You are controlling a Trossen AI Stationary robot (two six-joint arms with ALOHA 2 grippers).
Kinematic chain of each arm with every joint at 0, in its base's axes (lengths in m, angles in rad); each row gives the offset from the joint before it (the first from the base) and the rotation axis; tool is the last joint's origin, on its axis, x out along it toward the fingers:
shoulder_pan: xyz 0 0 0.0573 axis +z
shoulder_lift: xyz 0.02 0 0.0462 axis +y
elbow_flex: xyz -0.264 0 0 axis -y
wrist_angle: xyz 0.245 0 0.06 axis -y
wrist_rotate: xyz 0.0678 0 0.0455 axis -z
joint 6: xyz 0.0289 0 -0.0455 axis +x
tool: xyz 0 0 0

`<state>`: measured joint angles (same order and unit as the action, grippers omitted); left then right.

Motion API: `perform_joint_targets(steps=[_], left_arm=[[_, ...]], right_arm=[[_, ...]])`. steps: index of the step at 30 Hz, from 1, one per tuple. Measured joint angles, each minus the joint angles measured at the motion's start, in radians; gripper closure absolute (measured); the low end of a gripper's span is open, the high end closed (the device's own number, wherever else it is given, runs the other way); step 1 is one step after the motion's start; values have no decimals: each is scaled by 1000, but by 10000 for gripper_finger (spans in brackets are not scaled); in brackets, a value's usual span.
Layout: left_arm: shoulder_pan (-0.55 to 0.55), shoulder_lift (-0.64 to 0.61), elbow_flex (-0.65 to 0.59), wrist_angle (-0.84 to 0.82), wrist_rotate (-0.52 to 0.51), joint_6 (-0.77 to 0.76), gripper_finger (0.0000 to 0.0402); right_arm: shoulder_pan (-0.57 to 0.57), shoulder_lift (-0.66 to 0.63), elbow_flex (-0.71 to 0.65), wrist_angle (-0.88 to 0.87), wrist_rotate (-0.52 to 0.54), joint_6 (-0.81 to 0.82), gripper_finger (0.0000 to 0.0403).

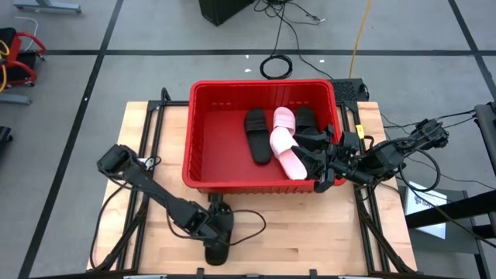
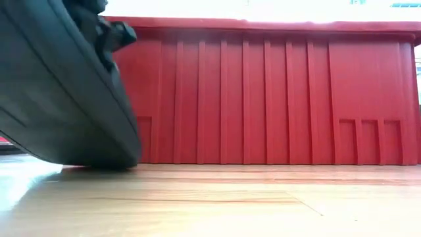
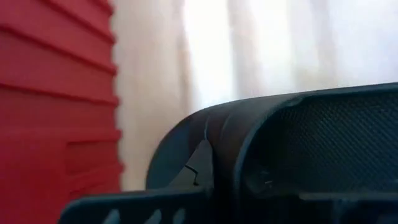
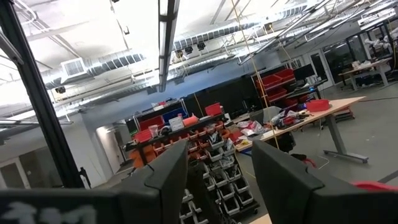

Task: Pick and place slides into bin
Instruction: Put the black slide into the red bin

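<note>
The red bin [image 1: 203,167] stands mid-table and fills the low view [image 2: 276,92]. Inside it lie a black slide [image 1: 258,136], two pink slides [image 1: 284,118] [image 1: 289,157] and another black slide [image 1: 307,118]. My left gripper [image 1: 215,226] is near the table's front edge, in front of the bin, shut on a further black slide [image 1: 218,244], which also shows in the low view [image 2: 59,99] and the left wrist view [image 3: 298,143]. My right gripper [image 4: 217,180] is open and empty at the bin's near right corner [image 1: 322,164], its fingers pointing up and outward at the room. My left gripper comes at the black slide from above, over its far part [image 1: 219,232]; the gripper body hides the place of contact. In the low view the slide sits tilted, its lower edge [image 2: 99,161] on the table and its other side raised.
The bin's near wall [image 3: 56,112] stands close beside the held slide. Bare wooden table [image 1: 310,232] lies in front of the bin. Cables [image 1: 275,66] lie on the floor beyond the table.
</note>
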<state>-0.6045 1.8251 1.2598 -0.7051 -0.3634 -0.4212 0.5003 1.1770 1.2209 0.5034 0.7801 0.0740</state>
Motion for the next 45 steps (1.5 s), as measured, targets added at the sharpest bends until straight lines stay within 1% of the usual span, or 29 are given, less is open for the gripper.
perform_joint_targets(steps=[4,7,13,20,24,31,38,42,45], left_arm=[[-2,-75,0,22,70,32,398],[-6,-142,0,61,121,60,394],[-23,-254,1,159,198,57,398],[-22,-363,2,299,224,52,398],[-3,-414,2,380,184,55,397],[84,-497,9,481,153,108,397],[225,-551,98,426,143,247,397],[325,-551,172,321,109,314,398],[399,-550,210,247,103,350,396]], right_arm=[[0,0,0,0,0,-7,234],[0,0,0,0,0,-9,234],[0,0,0,0,0,-11,234],[-3,0,0,7,1,-37,234],[-10,0,0,51,2,-56,234],[-10,0,0,127,6,-166,234],[-35,-7,0,177,35,-225,234],[-65,-17,0,177,35,-225,234],[-83,-23,0,173,35,-228,234]])
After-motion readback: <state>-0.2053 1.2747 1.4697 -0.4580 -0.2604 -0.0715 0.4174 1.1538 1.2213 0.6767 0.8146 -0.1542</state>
